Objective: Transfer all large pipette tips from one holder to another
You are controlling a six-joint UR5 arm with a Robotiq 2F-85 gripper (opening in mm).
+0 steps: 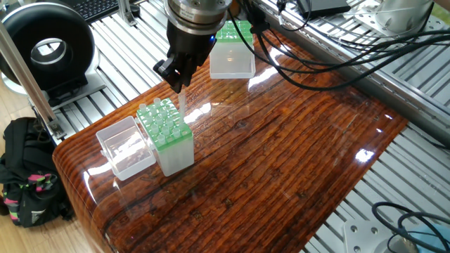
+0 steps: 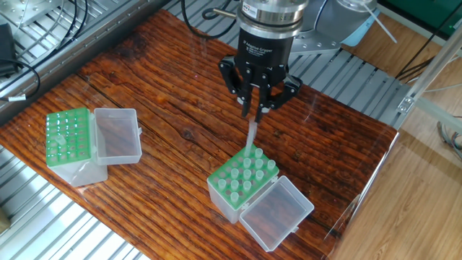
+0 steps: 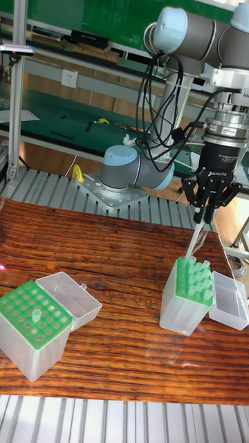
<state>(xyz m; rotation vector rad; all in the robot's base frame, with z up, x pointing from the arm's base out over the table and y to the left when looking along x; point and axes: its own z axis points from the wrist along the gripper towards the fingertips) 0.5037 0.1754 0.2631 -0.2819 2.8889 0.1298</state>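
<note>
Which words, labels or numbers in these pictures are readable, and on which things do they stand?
White lettering on the black gripper body, in the other fixed view and the tall fixed view: "Adaptive Gripper" and "ROBOTIQ", the rest too small and blurred to read.
Tip boxes, lids, table: no text visible.
Nothing else readable.

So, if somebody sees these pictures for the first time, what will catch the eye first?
First, the gripper hanging over the wooden table, shut on one pipette tip whose point is just above the full green holder. Next, that holder near the table's edge, its clear lid open beside it. Last, the second green holder at the far end, with a single tip standing in it.
</note>
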